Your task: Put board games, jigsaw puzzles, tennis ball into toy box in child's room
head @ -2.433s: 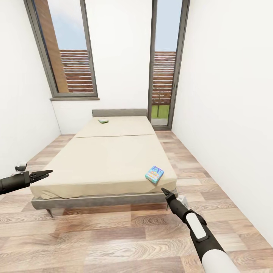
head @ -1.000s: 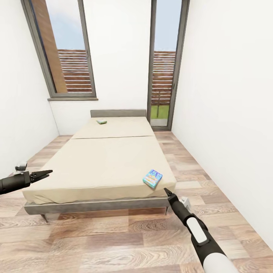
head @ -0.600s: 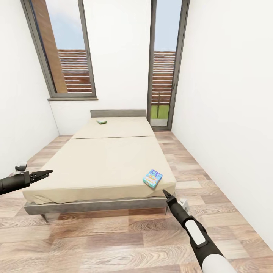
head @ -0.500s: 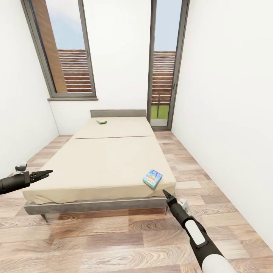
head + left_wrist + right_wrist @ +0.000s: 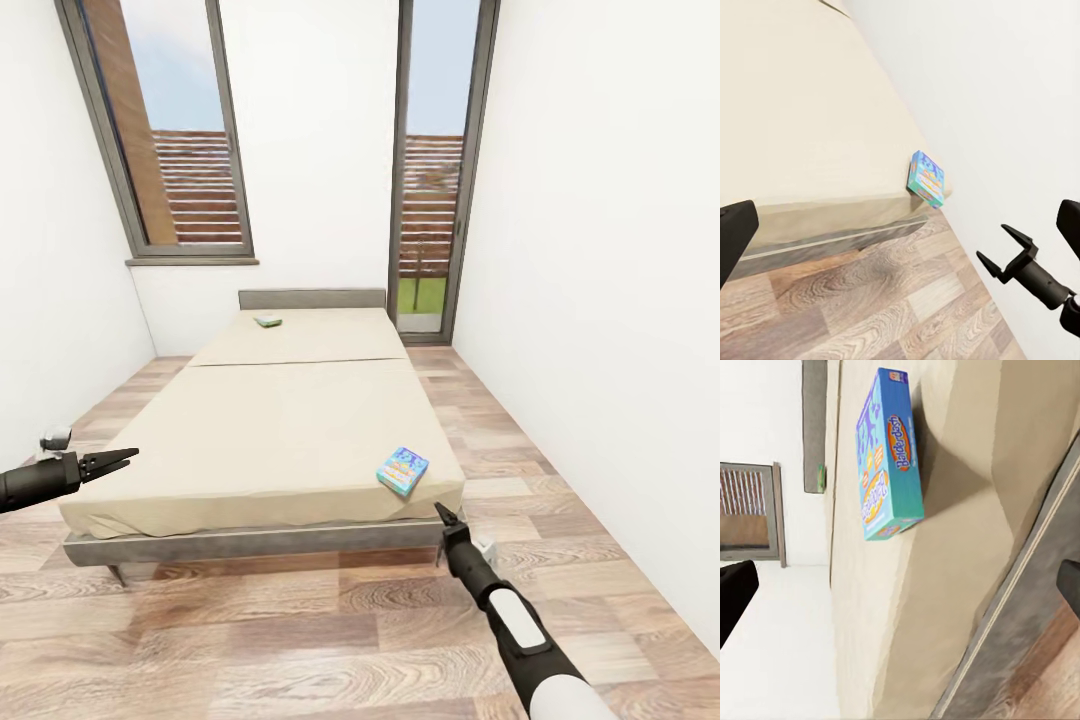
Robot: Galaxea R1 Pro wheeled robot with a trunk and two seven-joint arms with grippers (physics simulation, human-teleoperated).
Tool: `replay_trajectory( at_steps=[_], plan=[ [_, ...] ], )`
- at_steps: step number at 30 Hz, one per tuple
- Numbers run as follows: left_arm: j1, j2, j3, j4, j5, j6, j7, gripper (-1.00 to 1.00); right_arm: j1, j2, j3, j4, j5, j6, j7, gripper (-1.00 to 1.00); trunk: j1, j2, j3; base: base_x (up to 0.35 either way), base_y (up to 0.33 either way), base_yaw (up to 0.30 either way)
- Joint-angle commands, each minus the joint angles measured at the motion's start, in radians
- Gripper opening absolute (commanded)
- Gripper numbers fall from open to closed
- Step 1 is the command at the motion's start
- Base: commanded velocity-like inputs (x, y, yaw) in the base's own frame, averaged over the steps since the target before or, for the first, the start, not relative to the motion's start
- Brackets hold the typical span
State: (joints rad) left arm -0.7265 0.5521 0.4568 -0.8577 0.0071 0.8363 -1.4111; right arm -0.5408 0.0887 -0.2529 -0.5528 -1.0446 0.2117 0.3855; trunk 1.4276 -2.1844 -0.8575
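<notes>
Fingers of the right gripper (image 5: 445, 517) are spread, empty, just short of the blue board game (image 5: 403, 470) near the bed (image 5: 270, 430) corner. Low approach risks striking the frame or nudging the box away.

Quick count of what's around: one bed (image 5: 270, 430), and two board games on it. That's one blue box (image 5: 403, 470) near the foot corner, and one small green-edged box (image 5: 267, 321) up by the one grey headboard (image 5: 312, 298). Two arms in the head view, so two grippers total, left gripper (image 5: 122, 459) and right gripper (image 5: 442, 516), each with two fingers (image 5: 1009, 244). One tall window (image 5: 165, 130) and one glass door (image 5: 435, 170) in the far wall.
</notes>
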Motion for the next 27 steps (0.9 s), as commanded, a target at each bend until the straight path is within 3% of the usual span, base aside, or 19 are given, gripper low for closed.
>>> replay_trajectory(
  at_steps=[1, 9, 27],
  plan=[
    [-0.001, 0.000, 0.000, 0.000, 0.001, 0.010, -0.003, 1.00, -0.001, 0.001, -0.004, 0.002, -0.019, 0.012, 0.001, 1.00, 0.000, 0.000, -0.001, 0.000, 0.000, 0.000],
    [-0.001, 0.000, 0.001, 0.000, 0.001, 0.010, -0.003, 1.00, -0.001, 0.002, 0.012, 0.007, -0.056, 0.022, -0.003, 1.00, 0.000, 0.000, -0.001, 0.000, 0.000, 0.000],
    [-0.001, 0.000, 0.002, 0.000, 0.001, 0.011, -0.003, 1.00, -0.001, 0.032, 0.012, 0.010, -0.070, 0.045, 0.004, 1.00, 0.065, -0.119, -0.054, 0.000, 0.000, 0.000]
  ],
)
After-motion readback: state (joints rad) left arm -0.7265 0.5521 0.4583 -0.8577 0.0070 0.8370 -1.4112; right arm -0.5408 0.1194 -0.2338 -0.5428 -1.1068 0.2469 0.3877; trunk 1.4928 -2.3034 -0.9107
